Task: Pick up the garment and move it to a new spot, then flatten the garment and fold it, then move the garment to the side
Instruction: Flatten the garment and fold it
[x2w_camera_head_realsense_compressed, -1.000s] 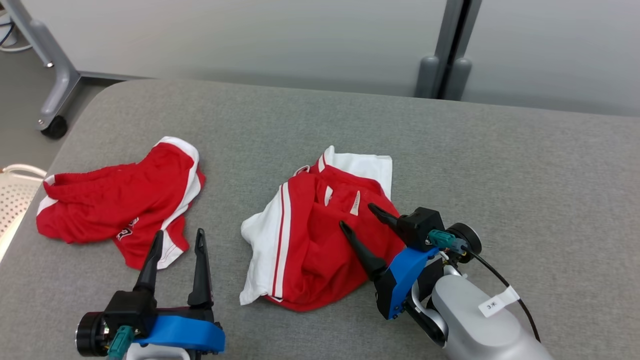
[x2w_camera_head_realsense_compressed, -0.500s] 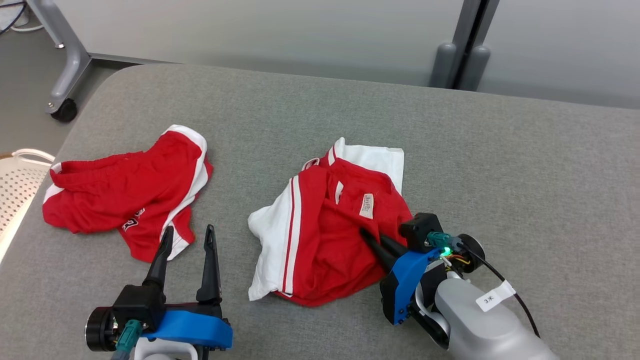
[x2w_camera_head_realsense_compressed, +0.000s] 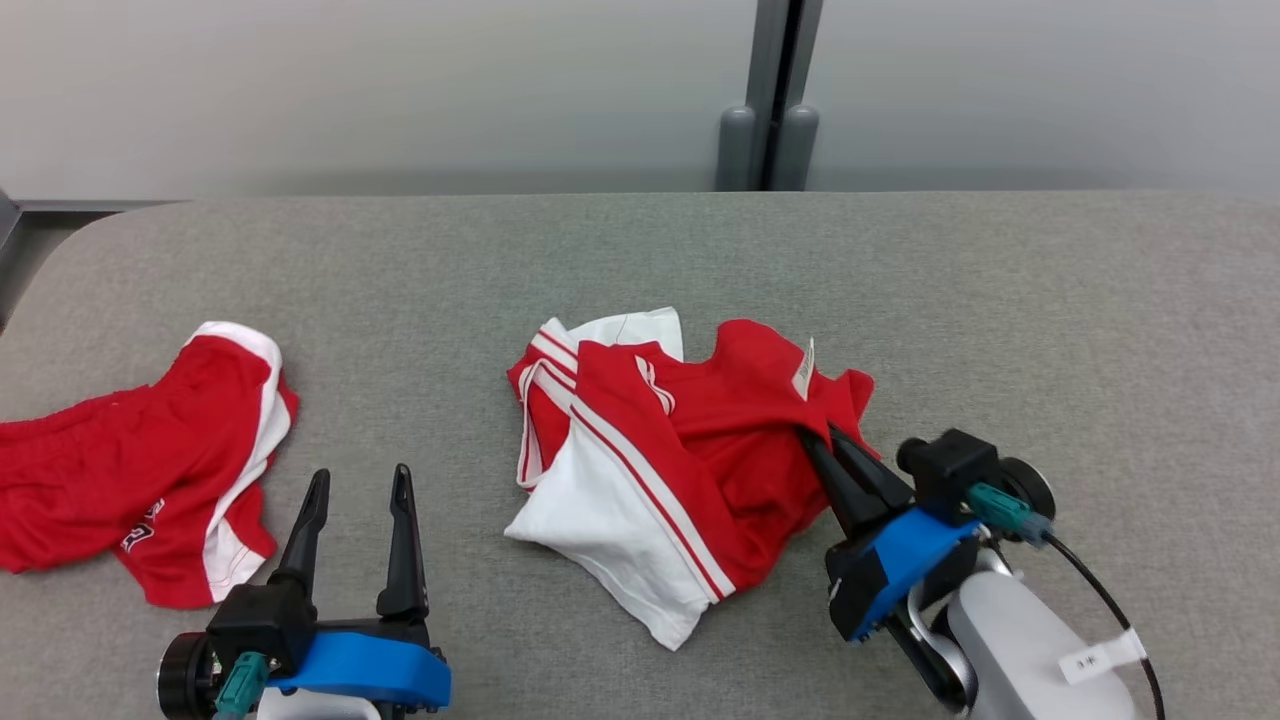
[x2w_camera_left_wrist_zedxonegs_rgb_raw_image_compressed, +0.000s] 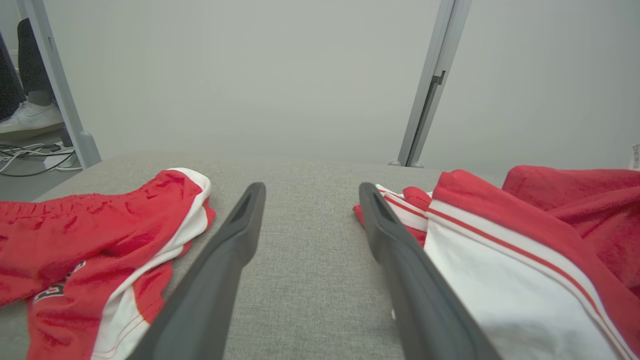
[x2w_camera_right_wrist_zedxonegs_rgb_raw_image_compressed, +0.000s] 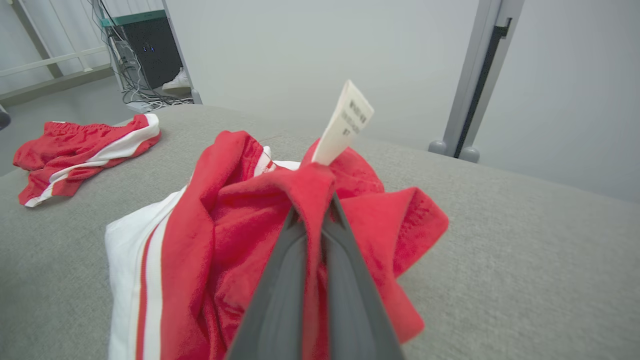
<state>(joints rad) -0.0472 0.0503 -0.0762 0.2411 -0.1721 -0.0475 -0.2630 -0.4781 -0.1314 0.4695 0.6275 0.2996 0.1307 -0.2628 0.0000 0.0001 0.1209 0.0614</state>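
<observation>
Right jaws clamped on the garment (x2w_camera_head_realsense_compressed: 690, 440).
The red-and-white garment lay crumpled in the middle of the surface (x2w_camera_head_realsense_compressed: 1000, 300), its right edge pinched between the fully closed right jaws, just below a white tag (x2w_camera_head_realsense_compressed: 803, 368). The left jaws stood wide apart and empty at the near left, between it and another garment (x2w_camera_head_realsense_compressed: 100, 480) at the left edge.

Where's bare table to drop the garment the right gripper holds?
Widest: the table right of the held garment and right gripper, out to the edge. Also the far strip along the wall. A narrower lane lies between the two garments, beyond the open left gripper. The left end is crowded by the second garment.
</observation>
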